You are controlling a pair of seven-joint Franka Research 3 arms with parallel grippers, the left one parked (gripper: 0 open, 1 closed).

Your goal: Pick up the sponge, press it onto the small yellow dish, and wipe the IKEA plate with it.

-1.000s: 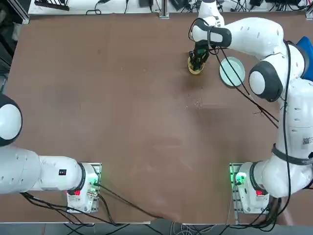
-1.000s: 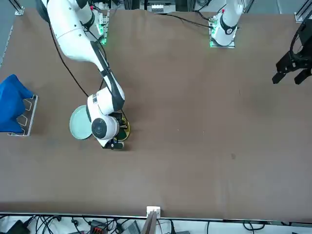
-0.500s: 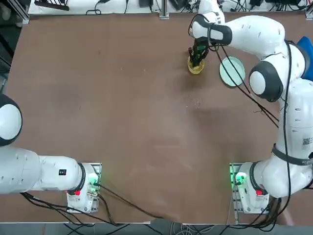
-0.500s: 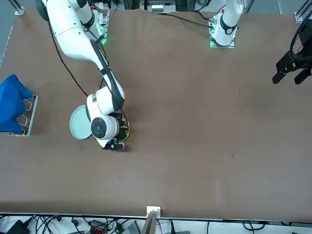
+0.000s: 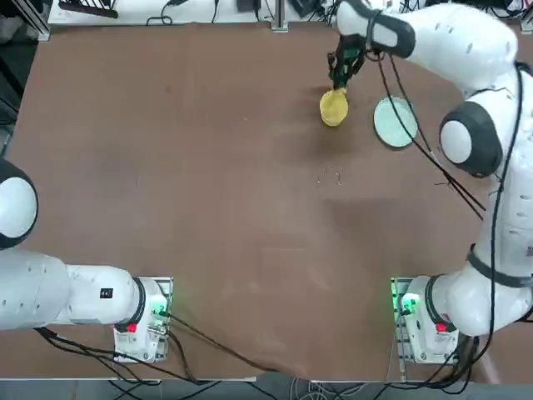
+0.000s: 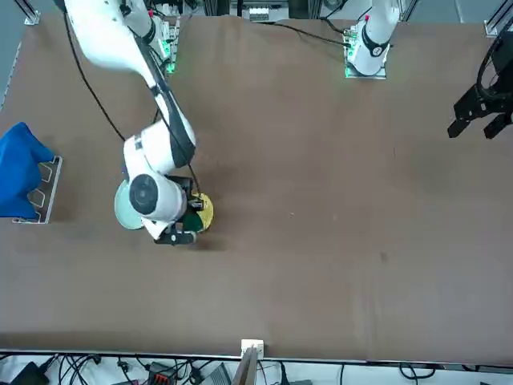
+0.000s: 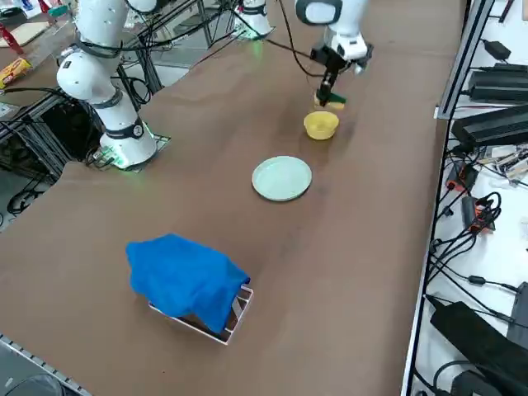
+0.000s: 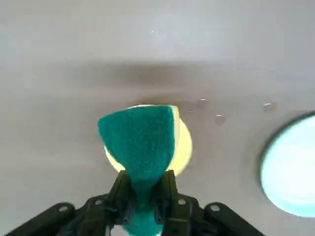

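Since the dark green sponge with the yellow layer (image 8: 140,135) is pinched tight in the black two-finger right gripper (image 8: 146,184), the pickup part looks done. It's held near one end, squeezed narrow between the fingers and fanning out beyond them. From the right side view it hangs just above the small round bright yellow dish (image 7: 321,126), with a bit of space between them as far as I can tell. The round pale mint-green plate with the low rim (image 7: 281,179) sits near the dish, nothing on it.

What would worry me: that grip. With so little sponge between the fingers, a hard press could fold the free end back or twist the whole thing loose — then you'd be wiping with an edge or with bare fingers. The dish looks small and light too, so an off-centre push on its rim could tip or skid it. Same for the plate: drag sideways with too much downforce and it may just slide along. There are a few droplets on the brown tabletop (image 5: 250,208) as well, and wet spots might make that easier.
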